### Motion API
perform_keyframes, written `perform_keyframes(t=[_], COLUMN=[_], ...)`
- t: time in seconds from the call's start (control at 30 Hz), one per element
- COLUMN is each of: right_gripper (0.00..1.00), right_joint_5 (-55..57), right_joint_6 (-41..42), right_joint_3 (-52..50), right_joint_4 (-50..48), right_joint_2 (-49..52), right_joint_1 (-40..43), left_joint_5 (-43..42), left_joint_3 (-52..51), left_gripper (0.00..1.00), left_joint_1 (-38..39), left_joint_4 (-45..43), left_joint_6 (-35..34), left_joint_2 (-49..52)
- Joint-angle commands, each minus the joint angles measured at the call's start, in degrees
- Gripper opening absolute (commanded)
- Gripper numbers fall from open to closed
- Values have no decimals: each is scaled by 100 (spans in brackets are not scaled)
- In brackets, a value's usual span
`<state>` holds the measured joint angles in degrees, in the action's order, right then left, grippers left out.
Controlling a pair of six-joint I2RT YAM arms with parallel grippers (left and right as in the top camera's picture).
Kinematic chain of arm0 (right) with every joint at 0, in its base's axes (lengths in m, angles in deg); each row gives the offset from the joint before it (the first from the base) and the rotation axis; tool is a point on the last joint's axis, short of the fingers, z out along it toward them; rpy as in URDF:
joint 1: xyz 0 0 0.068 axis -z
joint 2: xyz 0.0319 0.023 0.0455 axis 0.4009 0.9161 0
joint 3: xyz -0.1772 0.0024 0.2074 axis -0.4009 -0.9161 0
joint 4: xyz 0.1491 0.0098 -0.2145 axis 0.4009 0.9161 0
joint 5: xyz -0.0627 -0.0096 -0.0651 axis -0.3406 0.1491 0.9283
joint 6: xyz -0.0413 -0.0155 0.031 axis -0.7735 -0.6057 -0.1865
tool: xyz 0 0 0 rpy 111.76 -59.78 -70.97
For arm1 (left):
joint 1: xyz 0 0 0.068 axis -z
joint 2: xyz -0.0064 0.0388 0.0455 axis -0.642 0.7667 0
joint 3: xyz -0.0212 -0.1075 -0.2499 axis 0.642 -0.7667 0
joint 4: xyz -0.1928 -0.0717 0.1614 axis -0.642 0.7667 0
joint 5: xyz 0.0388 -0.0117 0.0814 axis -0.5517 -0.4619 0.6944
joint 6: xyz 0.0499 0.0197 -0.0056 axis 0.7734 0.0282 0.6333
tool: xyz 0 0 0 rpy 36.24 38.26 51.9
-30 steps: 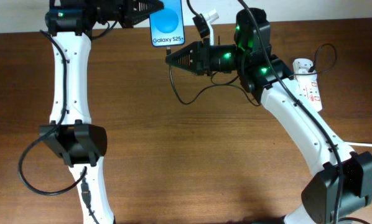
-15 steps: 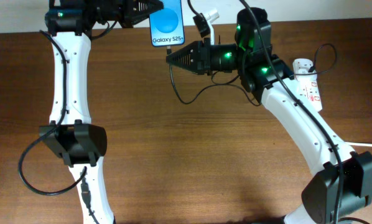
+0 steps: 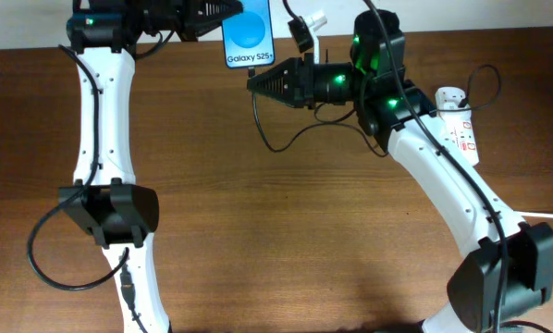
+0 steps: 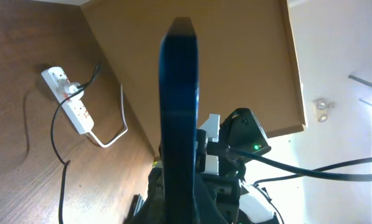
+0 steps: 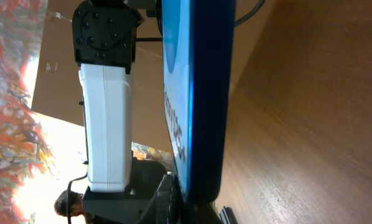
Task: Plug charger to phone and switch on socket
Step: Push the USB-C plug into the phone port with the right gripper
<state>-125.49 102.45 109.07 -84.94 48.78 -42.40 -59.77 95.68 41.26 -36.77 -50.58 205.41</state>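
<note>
Phone (image 3: 249,35) sits at far edge of table (image 3: 258,240), gripped by L gripper (image 3: 219,13). Jaws are closed on its long side, nothing else in them. Screen faces overhead cam: blue, with white "Galaxy S25+" strip at the end nearest R gripper (image 3: 254,81). On L wrist cam the phone (image 4: 178,112) is edge-on, dead centre, running straight out from the fingers.

R gripper points at phone's short bottom edge, tips just short of it. Jaws are pinched near together on the charger (image 3: 275,150). Thin black cable drops from the fingertips, loops under the gripper, then runs back below its wrist. Small dark tip shows btwn fingertips and phone edge. It's prob. at the port, but too small overhead to say whether it touches.

R wrist cam gives no help there. It shows only the phone (image 5: 198,93) side-on, very close ahead of the fingers, with white link of L arm (image 5: 105,124) beyond it.

Socket (image 3: 459,125) lies flat on table, well behind R gripper and beside its forearm. It's white, w/ red marks by the switches, and a white plug (image 3: 448,95) sits in its far end. White cord (image 3: 545,215) shows further back, near that arm's elbow. From L wrist cam the socket (image 4: 68,99) is well apart from L gripper, off to one side, with a black cable leading into it.
</note>
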Motion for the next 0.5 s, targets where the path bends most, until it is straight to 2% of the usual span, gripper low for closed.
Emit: perform_keyframes(t=[0.0, 0.37, 0.4, 0.43, 0.47], right_gripper=[4, 6, 18, 24, 37], right_joint_5=[-20, 24, 24, 24, 15], right_joint_6=[153, 42, 44, 46, 48], right_joint_3=[63, 63, 63, 63, 63], right_joint_4=[-105, -343, -341, -341, -334], right_joint_2=[9, 9, 11, 9, 9], right_joint_1=[83, 120, 120, 116, 116], left_joint_5=[-208, -208, -208, -208, -208], left_joint_3=[111, 111, 111, 111, 111], left_gripper=[0, 0, 0, 0, 0], left_joint_1=[7, 7, 9, 7, 4], left_joint_4=[-125, -122, -122, -122, -122], left_joint_6=[50, 48, 48, 48, 50], left_joint_2=[-186, -186, -186, -186, -186])
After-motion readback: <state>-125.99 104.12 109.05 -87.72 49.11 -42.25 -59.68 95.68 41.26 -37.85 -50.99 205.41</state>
